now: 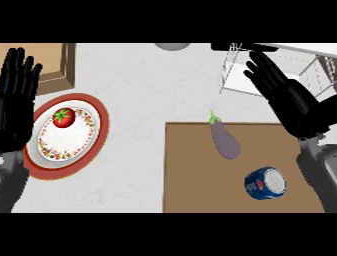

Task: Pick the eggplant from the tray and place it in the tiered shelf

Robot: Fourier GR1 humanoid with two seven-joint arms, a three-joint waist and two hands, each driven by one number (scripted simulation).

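- Head view: White marbled counter [149, 100] runs edge to edge, with a brown tray [193, 195] set at 5 o'clock.
- On the tray lies the purple eggplant [225, 140], its green stem pointing to 12 o'clock, near the tray's far edge. Nothing touches it.
- At 5 o'clock from the eggplant, on the same tray, a blue tin [265, 183] lies apart from it.
- My right hand [289, 102] hangs at 2 o'clock, fingers straight and spread, holding nothing, off to the eggplant's right and partly in front of the wire tiered shelf [234, 75].
- My left hand [12, 107] rests at 9 o'clock, fingers up and straight, nothing in it.
- Just beside it, a patterned plate [67, 145] on a red mat [101, 120] carries a tomato [63, 118].
- At 11 o'clock sits a wooden board [56, 67]; at 12 o'clock, a grey round object [172, 46] is cut by the edge.
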